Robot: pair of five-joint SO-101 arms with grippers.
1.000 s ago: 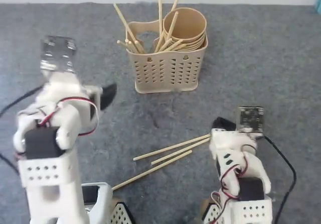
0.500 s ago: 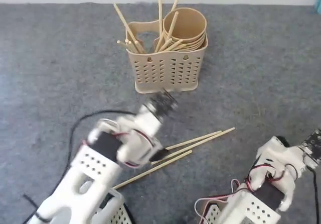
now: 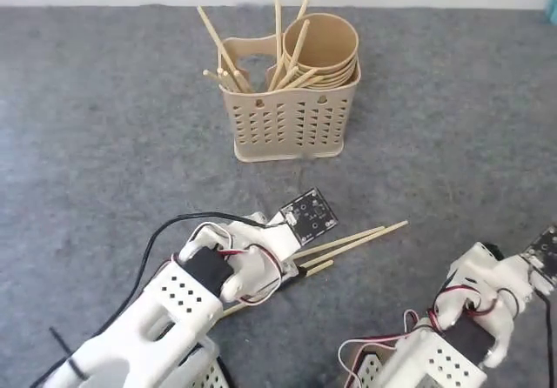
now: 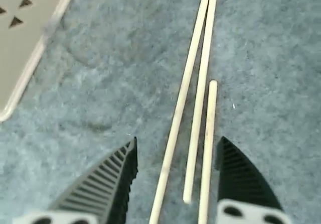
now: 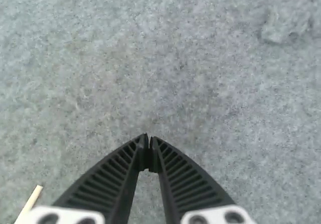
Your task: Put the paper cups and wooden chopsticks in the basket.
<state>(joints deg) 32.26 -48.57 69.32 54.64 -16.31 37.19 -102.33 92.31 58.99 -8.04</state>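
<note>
The left gripper [image 4: 176, 146] is positioned over the desk [image 3: 104, 136] with its jaws apart. Three loose chopsticks [image 4: 199, 113] lie on the grey surface between the two jaw tips; none is clamped. In the high view, the loose chopsticks extend from under the left arm's wrist toward the right arm, well apart from the basket [image 3: 287, 123]. The basket stands upright at the far side of the desk. The stacked paper cups [image 3: 324, 47] occupy its right compartment. The stored chopsticks [image 3: 222, 53] stand tilted in the left compartment, with some leaning against the cups. The right gripper [image 5: 149, 139] points at bare desk at the near right, jaws together, holding nothing
</note>
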